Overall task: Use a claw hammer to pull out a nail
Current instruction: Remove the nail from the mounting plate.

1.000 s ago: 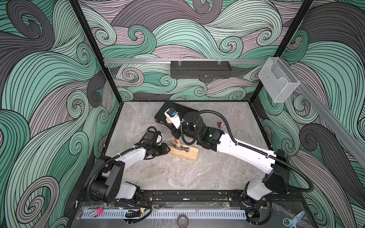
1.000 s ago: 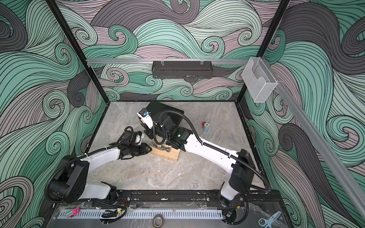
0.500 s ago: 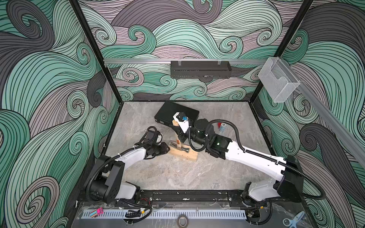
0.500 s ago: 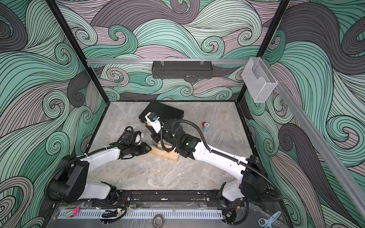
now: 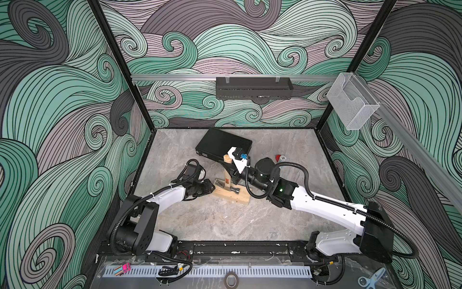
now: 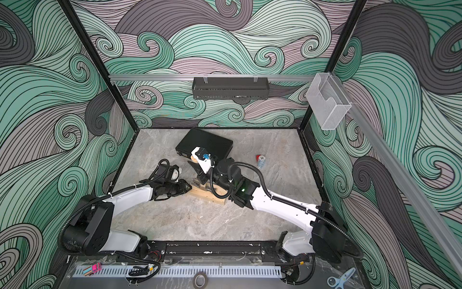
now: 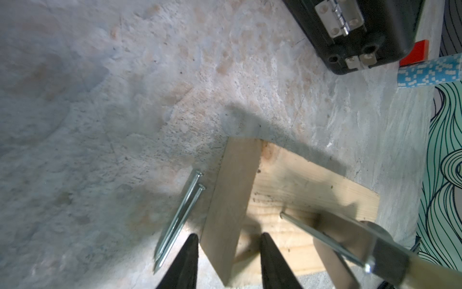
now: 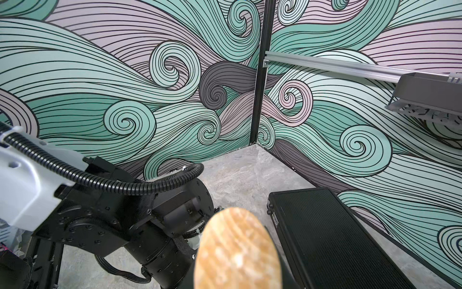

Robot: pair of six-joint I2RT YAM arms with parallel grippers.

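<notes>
A closed black case [image 5: 223, 145] lies at an angle toward the back of the grey marbled tabletop [image 5: 225, 220]. Well apart on its right lies a small red-capped item with a blue-and-white pattern [image 5: 280, 158]. A black tray [image 5: 253, 87] hangs from the back wall's rail, and a clear plastic holder [image 5: 350, 105] from the right wall's rail. On the front ledge lie blue-handled scissors [image 5: 372, 279] and a tape roll [image 5: 231, 280].

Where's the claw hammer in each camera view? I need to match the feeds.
In a top view: claw hammer mid-table, handle raised, head on the wood block.
In a top view: same spot, mostly hidden; handle butt shows.
Left wrist: steel head close up, meeting a nail.
Right wrist: blurred handle butt fills the foreground.
Shared landmark: black case, in all four.
</notes>
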